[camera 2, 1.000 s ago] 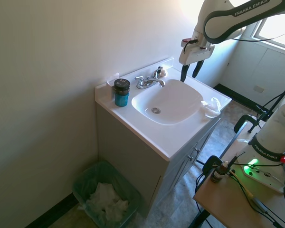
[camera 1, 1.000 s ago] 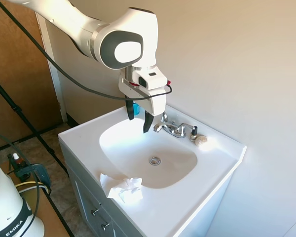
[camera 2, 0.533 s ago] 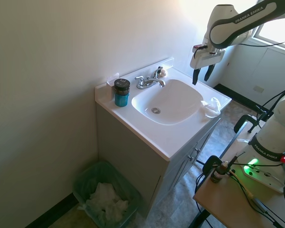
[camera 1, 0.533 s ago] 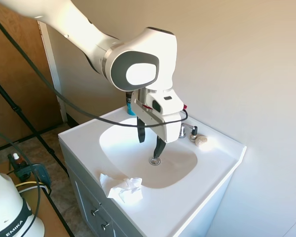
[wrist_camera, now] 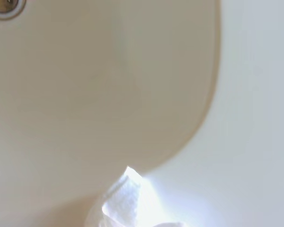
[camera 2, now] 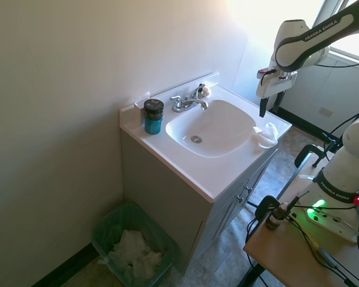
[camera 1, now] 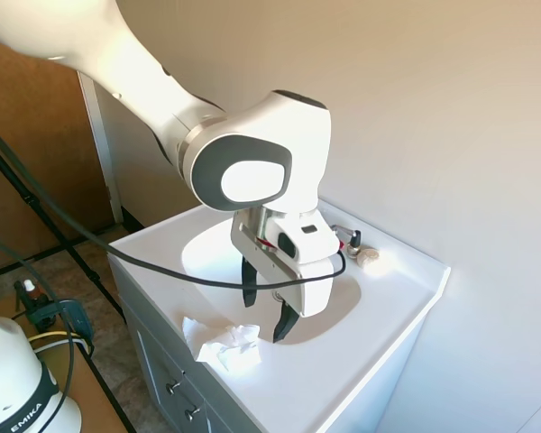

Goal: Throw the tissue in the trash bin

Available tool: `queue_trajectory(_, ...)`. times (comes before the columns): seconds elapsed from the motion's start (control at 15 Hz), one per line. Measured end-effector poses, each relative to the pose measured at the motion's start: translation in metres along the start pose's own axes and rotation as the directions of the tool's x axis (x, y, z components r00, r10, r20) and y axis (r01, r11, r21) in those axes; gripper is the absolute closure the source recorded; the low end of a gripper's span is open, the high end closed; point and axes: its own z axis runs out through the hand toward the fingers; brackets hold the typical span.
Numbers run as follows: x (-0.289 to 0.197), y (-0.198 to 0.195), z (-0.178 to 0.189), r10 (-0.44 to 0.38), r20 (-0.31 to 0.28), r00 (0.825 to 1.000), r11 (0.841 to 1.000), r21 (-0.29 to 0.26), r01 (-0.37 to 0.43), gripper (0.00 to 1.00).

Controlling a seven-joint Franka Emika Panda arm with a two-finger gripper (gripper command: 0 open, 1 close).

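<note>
**A:** So where was the tissue point(camera 1: 224, 344) sitting? And which way did it run?

**B:** Lower left of centre in the first exterior view, on the front rim of the white vanity bench point(camera 1: 379, 325), right at the edge of the basin point(camera 1: 216, 257). It was a crumpled wad, so no real "pointing" end, but its long side ran roughly along the bench's front edge. In the second exterior view it point(camera 2: 265, 135) showed up right of centre, on the corner of the bench nearest the window.

**A:** And the tool?

**B:** The tool point(camera 1: 263, 311) hung just above and beside the tissue, fingers pointing down and spread apart, nothing between them. Not touching the tissue as far as I could see.

**A:** What about the room?

**B:** Small bathroom, plain beige walls, glossy white top. A faucet point(camera 2: 186, 103) was at the back of the basin.

**A:** Anything one camera got that the others missed?

**B:** Yeah, the second exterior view was the only one with the trash bin point(camera 2: 133, 245): green, on the floor at the lower left, beside the cabinet, with white paper already in it. It also showed a blue jar with a dark lid point(camera 2: 153, 116) on the bench left of the faucet. The wrist view only caught a corner of the tissue point(wrist_camera: 128, 201) at its bottom edge, the basin's curve and a bit of the drain point(wrist_camera: 4, 6).
</note>
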Motion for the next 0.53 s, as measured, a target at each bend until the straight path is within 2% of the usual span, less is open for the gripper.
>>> queue_trajectory(0.53, -0.006, -0.002, 0.029, -0.033, 0.010, 0.999, 0.999, -0.029, 0.034, 0.00)
